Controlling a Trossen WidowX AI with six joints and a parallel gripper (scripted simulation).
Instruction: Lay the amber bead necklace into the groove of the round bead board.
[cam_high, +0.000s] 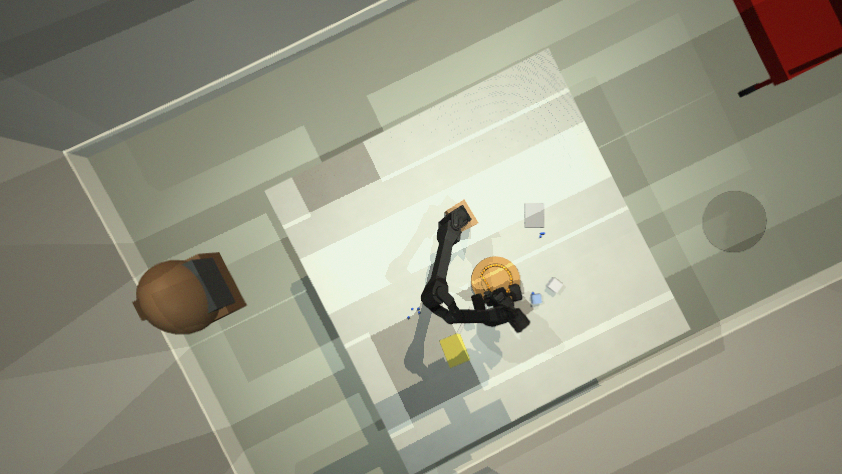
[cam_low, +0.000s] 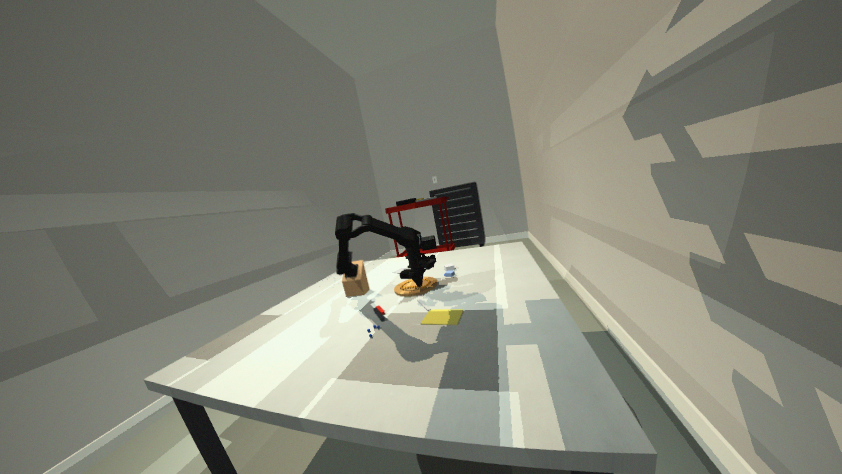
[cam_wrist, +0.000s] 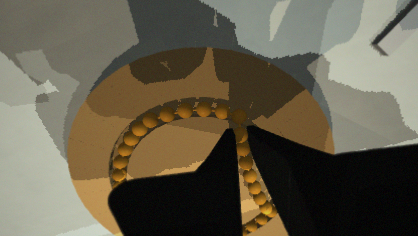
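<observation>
The round wooden bead board (cam_high: 494, 259) (cam_low: 400, 292) (cam_wrist: 82, 145) lies flat on the table. The amber bead necklace (cam_high: 496, 265) (cam_wrist: 203, 109) lies on it as a closed-looking loop. In the wrist view its left and top beads follow the dark groove; its right run goes down between the fingers in a nearly straight line. My gripper (cam_low: 419, 284) (cam_wrist: 239, 133) is low over the board, shut on the necklace at a bead by the loop's upper right. The fingers hide the loop's lower left and the groove on the right.
The arm stands on a wooden block (cam_high: 471, 215) (cam_low: 355, 282). A yellow pad (cam_high: 454, 350) (cam_low: 442, 316), a light blue piece (cam_high: 535, 298), a white cube (cam_high: 554, 286) and a grey square (cam_high: 533, 215) lie around the board. A red and black object (cam_low: 380, 311) lies near small blue bits (cam_low: 370, 332).
</observation>
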